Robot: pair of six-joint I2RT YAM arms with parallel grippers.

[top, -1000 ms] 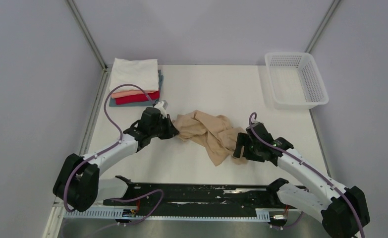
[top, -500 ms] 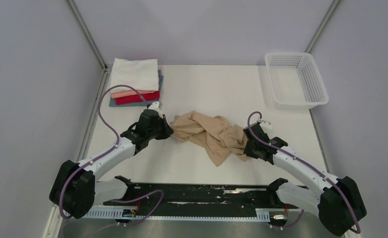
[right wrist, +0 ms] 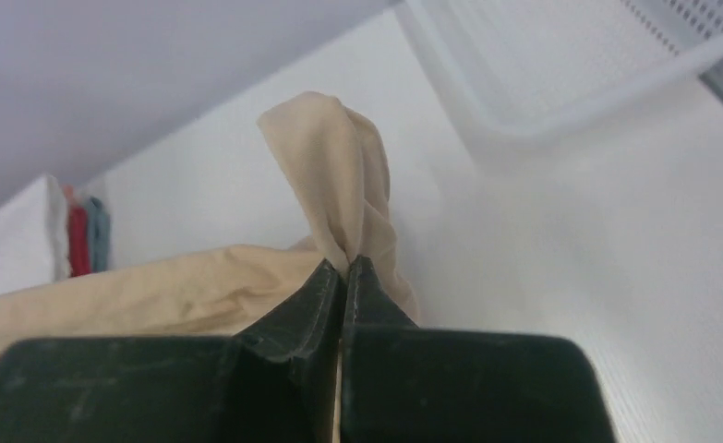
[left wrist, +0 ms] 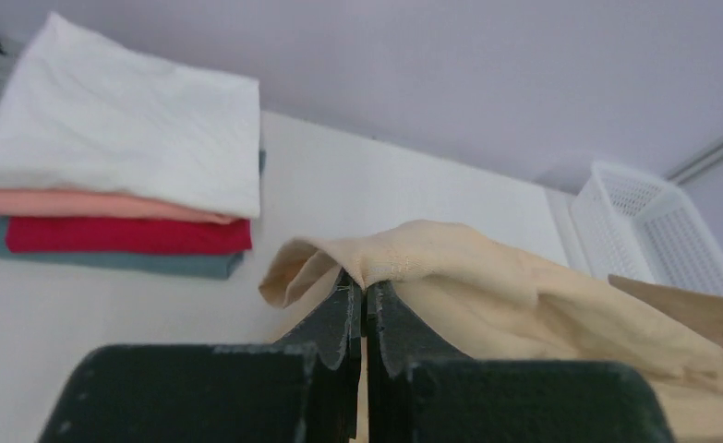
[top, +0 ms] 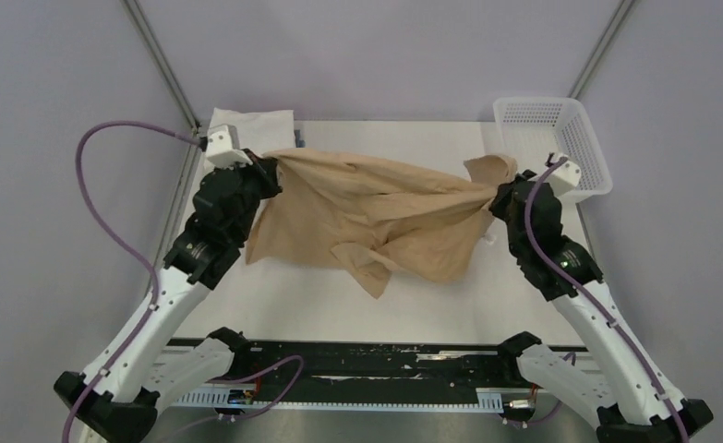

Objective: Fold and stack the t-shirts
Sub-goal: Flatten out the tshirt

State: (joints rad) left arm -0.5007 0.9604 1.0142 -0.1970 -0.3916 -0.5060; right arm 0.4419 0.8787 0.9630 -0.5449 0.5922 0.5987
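The tan t-shirt [top: 367, 208] hangs stretched above the table between both arms, its lower part drooping toward the near side. My left gripper [top: 272, 171] is shut on its left edge; in the left wrist view the cloth [left wrist: 450, 268] is pinched at the left gripper [left wrist: 365, 288]. My right gripper [top: 499, 191] is shut on the right edge, and a tuft of tan cloth [right wrist: 334, 175] stands up from the right gripper [right wrist: 343, 268]. The folded t-shirts [left wrist: 117, 185], white on pink, red and blue-grey, are stacked at the far left corner, partly hidden in the top view [top: 251, 125].
A white mesh basket [top: 560, 148] stands at the far right corner, close behind my right gripper; its rim [right wrist: 560, 111] shows in the right wrist view. Metal frame posts rise at both far corners. The black rail [top: 357, 360] runs along the near edge.
Both arms have lifted and swung outward and back, pulling the crumpled tan shirt off the table and spreading it wide. The right gripper shut on the shirt's right edge before the lift.
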